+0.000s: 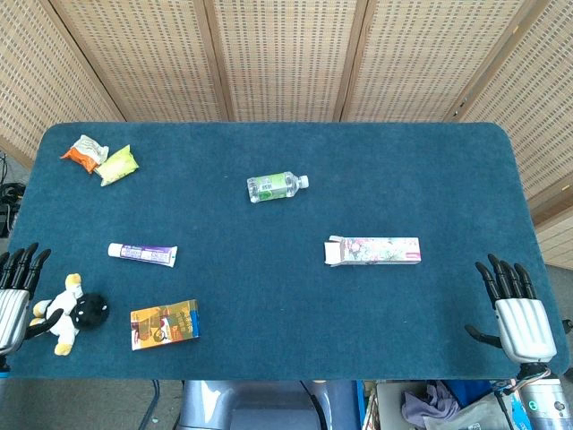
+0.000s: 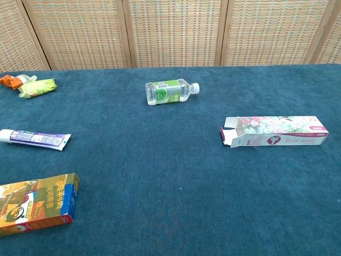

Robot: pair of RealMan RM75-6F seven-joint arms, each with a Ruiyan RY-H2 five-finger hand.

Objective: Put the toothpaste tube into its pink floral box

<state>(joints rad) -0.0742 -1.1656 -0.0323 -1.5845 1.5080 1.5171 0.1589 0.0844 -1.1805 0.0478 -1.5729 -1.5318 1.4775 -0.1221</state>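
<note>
So the blue tabletop [image 1: 269,287] fills most of both views, with wicker panels [image 1: 286,58] behind its far edge. Both hands sit at the near corners in the head view and don't show in the chest view. The right hand [image 1: 515,313] is flat with fingers spread and nothing in it. The left hand [image 1: 16,296] is partly cut off by the frame edge, fingers spread too, holding nothing, right beside a plush toy [image 1: 70,313] but I can't tell if it actually touches it.

The box [image 1: 373,251] lies flat on the right side of the tabletop, long side across, with its left end flap open, which is clearer in the chest view [image 2: 274,131]. A yellow-orange carton [image 1: 165,324] lies near the front left. The bottle [image 1: 276,186] is on its side toward the back middle, cap pointing right. The tube [image 1: 142,253] lies flat on the left side, white cap to the left, well apart from the box and from both hands. Two snack packets [image 1: 101,159], one orange and one green, sit touching at the far left corner.
</note>
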